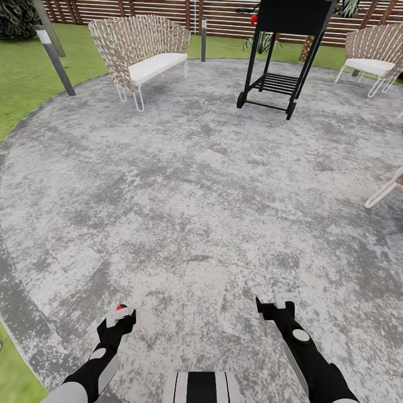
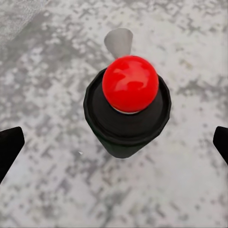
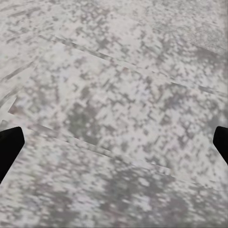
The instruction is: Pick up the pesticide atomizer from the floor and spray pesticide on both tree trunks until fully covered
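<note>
round speckled grey floor (image 1: 184, 184): wicker bench (image 1: 143, 56), black grill cart (image 1: 280, 50), wicker chair (image 1: 374, 56) at far side; pesticide atomizer (image 2: 127, 107) standing near edge.

- The floor (image 1: 196, 184) is spreading across the middle of the head view, with lawn (image 1: 28, 73) lying beyond its rim at the left and at the far side.
- The pesticide atomizer (image 2: 127, 111) is standing upright on the floor, between the left gripper's (image 1: 118, 320) fingers (image 2: 9, 147) and apart from both.
- The right gripper (image 1: 278, 307) is hanging over bare floor, to the right of the left gripper.
- A bench (image 1: 143, 56) is sitting at the far left of the floor.
- A wheeled cart (image 1: 280, 61) is standing to the right of the bench.
- A chair (image 1: 372, 59) is sitting at the far right.
- A fence (image 1: 218, 17) is running behind them all.
</note>
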